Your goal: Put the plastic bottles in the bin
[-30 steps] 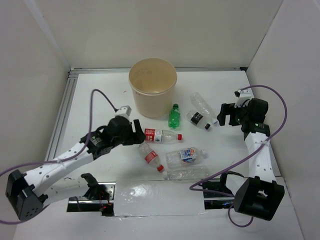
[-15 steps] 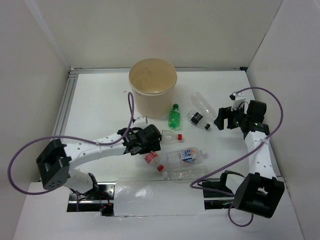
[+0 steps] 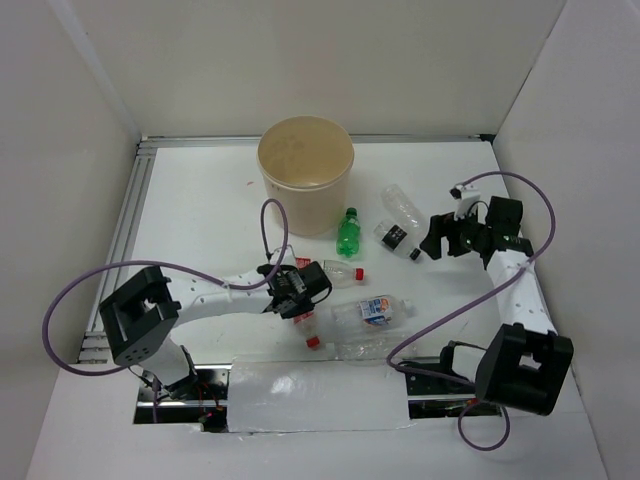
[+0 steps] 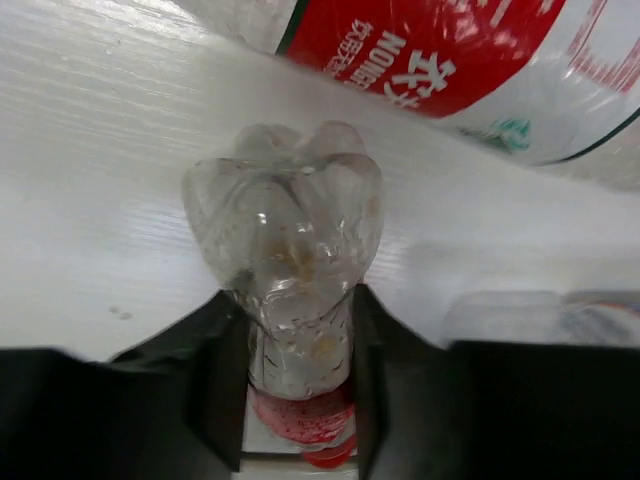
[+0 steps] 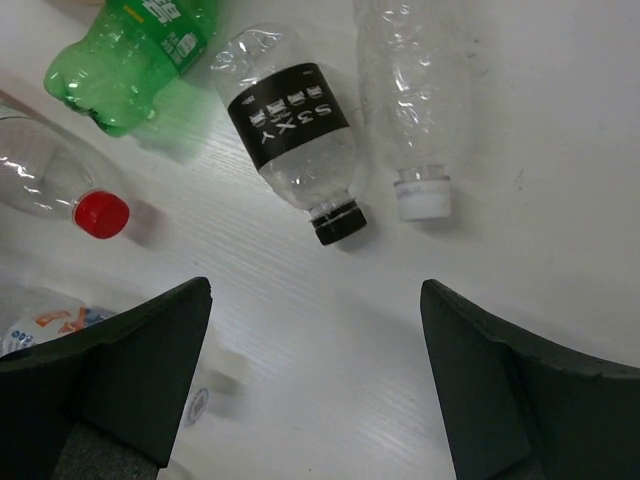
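My left gripper (image 3: pixel 300 292) (image 4: pixel 296 330) is shut on a crumpled clear bottle (image 4: pixel 285 250) with a red label and red cap, which lies low over the table (image 3: pixel 308 322). A second red-labelled bottle (image 4: pixel 430 50) (image 3: pixel 340 271) lies just beyond it. My right gripper (image 3: pixel 440 238) (image 5: pixel 315 330) hangs open and holds nothing, above a black-labelled bottle (image 5: pixel 295 130) (image 3: pixel 397 239), a clear white-capped bottle (image 5: pixel 410 90) (image 3: pixel 404 208) and a green bottle (image 5: pixel 130 60) (image 3: pixel 347 232). The beige bin (image 3: pixel 300 212) stands at the back centre.
A blue-labelled bottle (image 3: pixel 372 312) and a flattened clear bottle (image 3: pixel 375 346) lie near the front, right of my left gripper. White walls close in the table on three sides. A metal rail (image 3: pixel 125 230) runs along the left edge.
My left arm swung right and forward over the red-labelled bottle, and its jaws opened wide and then closed on it. My right gripper crept left toward the black-labelled bottle.
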You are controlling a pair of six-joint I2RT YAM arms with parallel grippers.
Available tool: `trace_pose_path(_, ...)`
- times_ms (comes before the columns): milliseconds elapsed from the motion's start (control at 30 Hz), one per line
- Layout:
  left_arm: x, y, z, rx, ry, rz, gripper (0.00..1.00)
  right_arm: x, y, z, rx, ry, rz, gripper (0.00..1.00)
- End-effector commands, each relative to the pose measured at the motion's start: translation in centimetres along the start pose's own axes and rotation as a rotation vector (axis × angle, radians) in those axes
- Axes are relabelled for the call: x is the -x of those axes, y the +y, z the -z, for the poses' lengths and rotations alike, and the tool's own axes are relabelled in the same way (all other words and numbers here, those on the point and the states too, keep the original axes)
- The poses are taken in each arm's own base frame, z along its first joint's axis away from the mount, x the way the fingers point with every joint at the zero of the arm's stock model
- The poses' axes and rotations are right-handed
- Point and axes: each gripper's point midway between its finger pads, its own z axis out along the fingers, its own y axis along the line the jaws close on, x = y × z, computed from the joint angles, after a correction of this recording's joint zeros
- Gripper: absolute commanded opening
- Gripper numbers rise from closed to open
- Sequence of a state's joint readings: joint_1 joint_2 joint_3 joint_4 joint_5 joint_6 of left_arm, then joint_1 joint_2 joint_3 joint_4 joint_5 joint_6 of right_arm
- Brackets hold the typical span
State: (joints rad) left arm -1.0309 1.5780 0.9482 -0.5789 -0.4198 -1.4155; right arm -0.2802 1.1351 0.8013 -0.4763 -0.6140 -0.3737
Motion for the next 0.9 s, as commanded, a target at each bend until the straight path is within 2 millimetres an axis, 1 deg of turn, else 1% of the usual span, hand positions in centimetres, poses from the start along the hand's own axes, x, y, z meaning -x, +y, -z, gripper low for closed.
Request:
trace_pose_path(0,-0.1,-0.5,-0.5,-0.032,-0.012,-0.004,0.24,3.7,0.7,-1.0,0.058,-0.057,0.081,0.92)
trace_pose_path(33,0.1,-0.6,-0.1,-0.045,-0.015,-0.007,0.14,3.5,0.5,-1.9,0.075,-0.033,0.081,0.91)
trace_pose_path(67,0.4,-1.2,1.1,-0.087,-0.036,-0.026,0.10,4.9,0.8,-2.1,0.086,-0.046,0.104,0.91)
trace_pose_path(100,0.0,-1.3,2.0,-0.107,-0.044,-0.055,0.06,5.3,0.8,-2.4,0.101,-0.049,0.112,0.91)
trace_pose_path(133,0.3,-1.2,2.9,-0.111,-0.065,-0.084,0.04,5.2,1.1,-3.1,0.122,-0.027,0.108,0.91)
trace_pose_path(167,0.6,-1.9,4.3,-0.140,-0.082,-0.104,0.00,6.1,1.5,-3.4,0.134,-0.036,0.128,0.91)
trace_pose_path(200,1.1,-2.4,6.3,-0.189,-0.101,-0.115,0.00,6.4,1.8,-3.6,0.144,-0.035,0.136,0.91)
trace_pose_path(233,1.0,-3.0,8.0,-0.229,-0.130,-0.159,0.00,6.4,2.0,-4.2,0.157,-0.026,0.139,0.91)
trace_pose_path(267,1.2,-2.9,9.3,-0.242,-0.148,-0.200,0.00,7.1,2.4,-4.3,0.166,-0.033,0.153,0.91)
trace_pose_path(300,2.0,-4.4,11.4,-0.308,-0.172,-0.207,0.00,7.3,3.2,-4.8,0.188,-0.030,0.181,0.91)
trace_pose_path(333,3.0,-5.0,13.6,-0.365,-0.209,-0.210,0.00,7.2,3.4,-5.3,0.192,-0.016,0.184,0.91)
trace_pose_path(367,3.9,-5.4,14.8,-0.394,-0.233,-0.211,0.00,7.0,3.6,-5.7,0.194,-0.003,0.189,0.91)
trace_pose_path(400,5.6,-7.1,17.2,-0.466,-0.291,-0.219,0.00,7.2,4.6,-6.1,0.217,0.000,0.206,0.90)
trace_pose_path(433,6.9,-7.8,18.6,-0.499,-0.342,-0.216,0.00,6.9,4.5,-6.9,0.206,0.023,0.208,0.90)
trace_pose_path(467,8.9,-8.1,19.8,-0.490,-0.438,-0.241,0.01,6.8,4.8,-7.3,0.214,0.028,0.199,0.88)
trace_pose_path(500,11.5,-9.9,22.4,-0.548,-0.511,-0.196,0.01,6.5,4.9,-7.7,0.215,0.042,0.199,0.88)
trace_pose_path(533,14.3,-10.2,23.0,-0.531,-0.574,-0.165,0.03,6.5,5.1,-8.1,0.218,0.049,0.206,0.87)
trace_pose_path(567,16.4,-10.7,23.7,-0.528,-0.622,-0.144,0.03,6.2,5.0,-8.6,0.219,0.057,0.190,0.87)
trace_pose_path(600,20.5,-11.9,25.0,-0.539,-0.702,-0.099,0.03,6.2,5.4,-8.7,0.228,0.058,0.196,0.86)
trace_pose_path(633,22.2,-12.7,25.5,-0.549,-0.745,-0.134,0.03,5.8,5.5,-9.1,0.228,0.075,0.197,0.86)
trace_pose_path(667,24.2,-13.0,26.0,-0.547,-0.791,-0.112,0.04,5.5,5.2,-9.4,0.222,0.084,0.202,0.84)
trace_pose_path(700,26.3,-14.3,26.4,-0.554,-0.824,-0.086,0.04,5.5,5.6,-9.4,0.230,0.086,0.209,0.84)
trace_pose_path(733,29.5,-13.9,25.9,-0.524,-0.857,-0.036,0.06,5.5,6.0,-9.5,0.237,0.087,0.215,0.82)
trace_pose_path(767,31.0,-14.1,25.4,-0.499,-0.875,-0.046,0.07,5.5,5.8,-9.5,0.227,0.089,0.224,0.81)
trace_pose_path(800,33.5,-14.5,27.2,-0.514,-0.919,0.005,0.07,4.9,6.0,-9.7,0.229,0.102,0.227,0.80)
trace_pose_path(833,35.4,-14.5,23.9,-0.428,-0.906,0.002,0.08,4.9,6.5,-9.8,0.237,0.104,0.234,0.80)
trace_pose_path(867,36.2,-14.8,22.8,-0.417,-0.888,-0.011,0.08,4.2,6.2,-10.0,0.231,0.121,0.237,0.78)
